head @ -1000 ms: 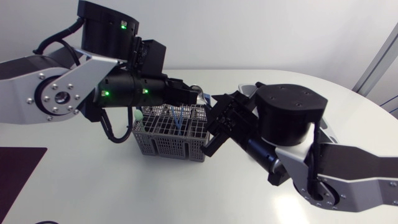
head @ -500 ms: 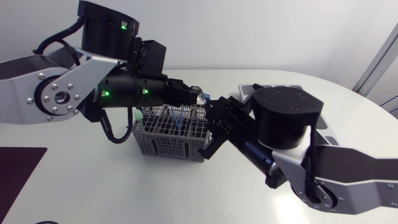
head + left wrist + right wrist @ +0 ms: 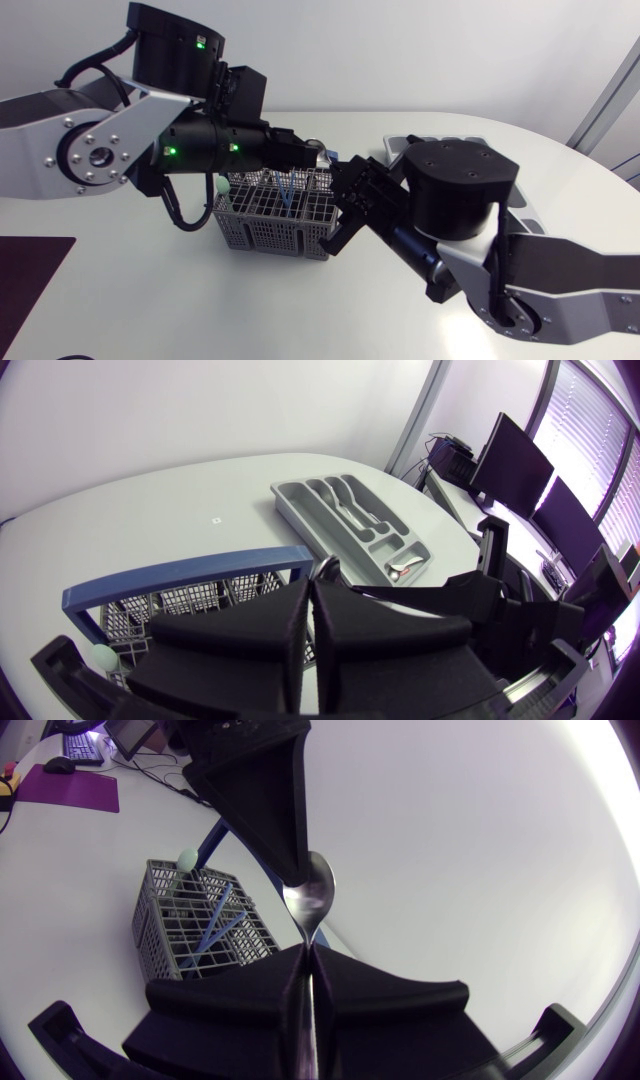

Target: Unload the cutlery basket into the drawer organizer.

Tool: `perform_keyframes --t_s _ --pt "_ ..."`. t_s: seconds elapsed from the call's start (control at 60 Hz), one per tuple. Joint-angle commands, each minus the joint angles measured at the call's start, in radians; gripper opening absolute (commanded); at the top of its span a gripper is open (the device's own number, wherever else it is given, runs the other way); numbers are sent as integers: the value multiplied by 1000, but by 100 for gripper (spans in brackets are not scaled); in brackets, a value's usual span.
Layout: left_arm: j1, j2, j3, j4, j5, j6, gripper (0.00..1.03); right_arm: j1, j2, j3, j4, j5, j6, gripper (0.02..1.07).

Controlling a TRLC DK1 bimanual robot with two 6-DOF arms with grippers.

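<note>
A shiny steel spoon hangs in the air just beside the grey plastic mesh cutlery basket with the blue carrying bar. It is clear of the compartments and well apart from the grey moulded drawer organizer further along the white table. The right gripper has its fingers pressed together on the spoon's handle, with the bowl pointing away from it. The left gripper meets the spoon from the other end. Its fingers are all but together and their tips seem to nip the rim of the bowl, though the contact is too small for me to be sure.

From where I stand this looks like a spoon held between two hands. It should be light and quite stiff, so sag is no worry. Polished metal is slippery, though, and the curved bowl gives flat pads little to bite on. The flat handle is the better hold, taken near its middle so the spoon does not swing. Blue-handled pieces stand in the basket, and the organizer holds some cutlery.
</note>
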State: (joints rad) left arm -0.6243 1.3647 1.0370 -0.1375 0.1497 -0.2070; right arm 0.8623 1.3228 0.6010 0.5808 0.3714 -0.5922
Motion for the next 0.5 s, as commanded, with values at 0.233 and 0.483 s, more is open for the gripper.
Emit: perform_keyframes --t_s 0.233,0.483 --pt "-9 7 43 1 53 -14 23 11 1 -41 11 -9 -27 7" --pt "31 -35 72 -2 74 -14 62 12 -42 -83 1 -31 -44 7"
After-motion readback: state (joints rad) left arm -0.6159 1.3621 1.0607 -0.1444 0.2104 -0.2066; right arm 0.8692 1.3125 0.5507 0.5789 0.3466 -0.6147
